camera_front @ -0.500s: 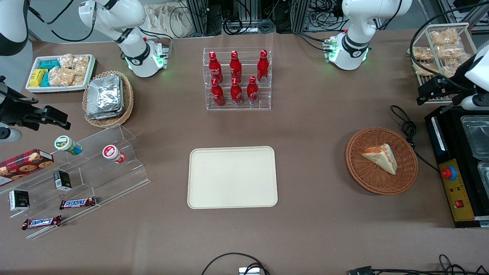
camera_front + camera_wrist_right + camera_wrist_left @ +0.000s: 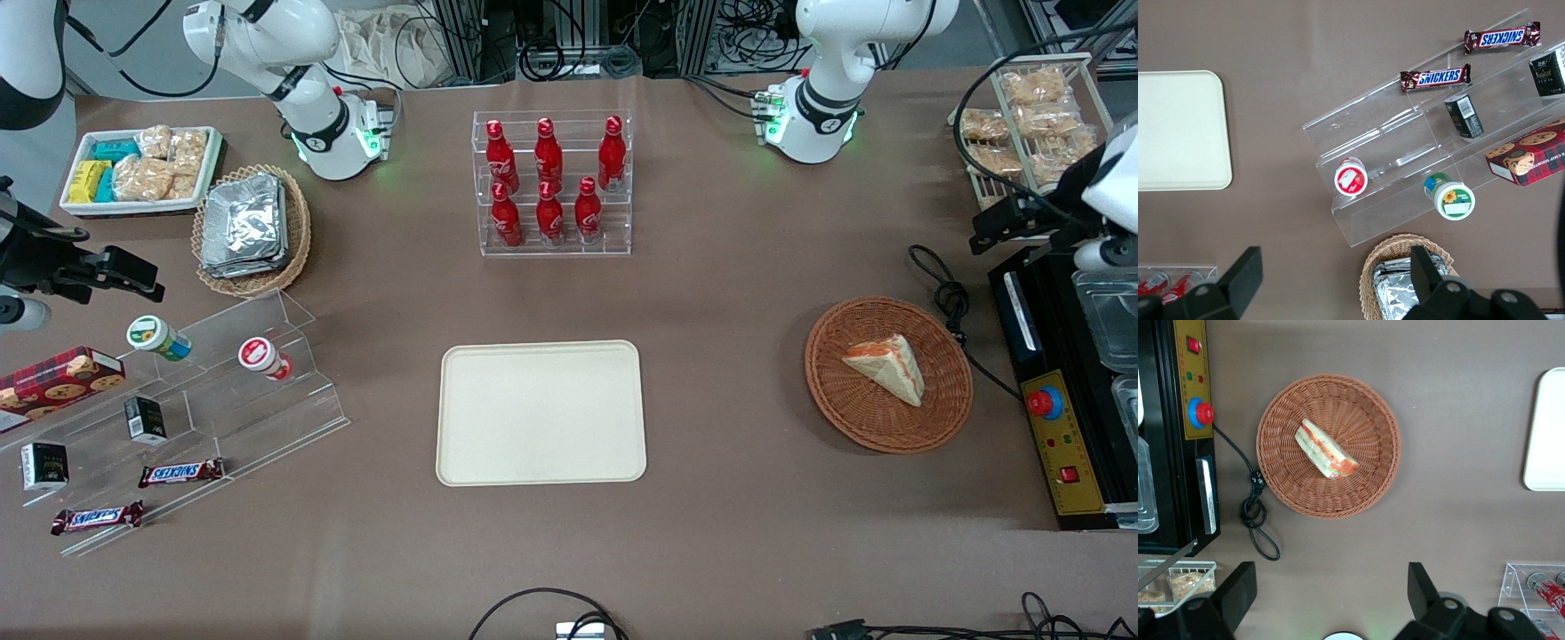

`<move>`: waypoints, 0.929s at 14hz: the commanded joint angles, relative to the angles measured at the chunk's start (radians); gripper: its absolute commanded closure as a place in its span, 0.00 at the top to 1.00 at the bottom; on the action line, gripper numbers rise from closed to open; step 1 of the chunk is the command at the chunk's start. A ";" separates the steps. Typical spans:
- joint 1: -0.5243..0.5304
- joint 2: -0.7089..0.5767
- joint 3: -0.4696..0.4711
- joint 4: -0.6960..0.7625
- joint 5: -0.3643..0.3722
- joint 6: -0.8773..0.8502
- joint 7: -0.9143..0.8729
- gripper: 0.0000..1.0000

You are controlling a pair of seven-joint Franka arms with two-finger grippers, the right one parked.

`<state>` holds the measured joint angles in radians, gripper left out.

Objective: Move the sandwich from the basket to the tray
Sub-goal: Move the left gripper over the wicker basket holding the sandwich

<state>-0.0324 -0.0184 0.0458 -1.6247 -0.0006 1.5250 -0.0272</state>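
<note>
Clearly the claw (image 2: 1328, 600) hangs wide open and empty, high above the counter (image 2: 729, 293) near the basket (image 2: 831, 404), so it should descend straight over the sandwich (image 2: 889, 366) lying inside and pinch its flat bread sides gently before carrying it to the tray (image 2: 540, 413).

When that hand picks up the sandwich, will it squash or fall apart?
Probably a little. The sandwich looks like soft white bread, so it may squash. Its layered filling might slip out. It seems light, lying loose in the basket. The hand is open, above the table, farther from the front camera.
</note>
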 commanded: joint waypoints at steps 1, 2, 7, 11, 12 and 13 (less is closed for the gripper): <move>0.015 0.054 0.006 0.008 0.022 0.035 -0.020 1.00; 0.029 0.054 0.025 -0.035 0.022 0.075 -0.031 1.00; 0.066 0.029 0.039 -0.266 0.022 0.323 -0.152 1.00; 0.065 0.031 0.036 -0.421 0.022 0.512 -0.295 1.00; 0.063 0.031 0.036 -0.463 0.021 0.561 -0.319 1.00; 0.063 0.031 0.036 -0.499 0.021 0.604 -0.351 1.00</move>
<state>0.0333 0.0466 0.0838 -2.0335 0.0103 2.0501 -0.3118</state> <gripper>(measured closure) 0.000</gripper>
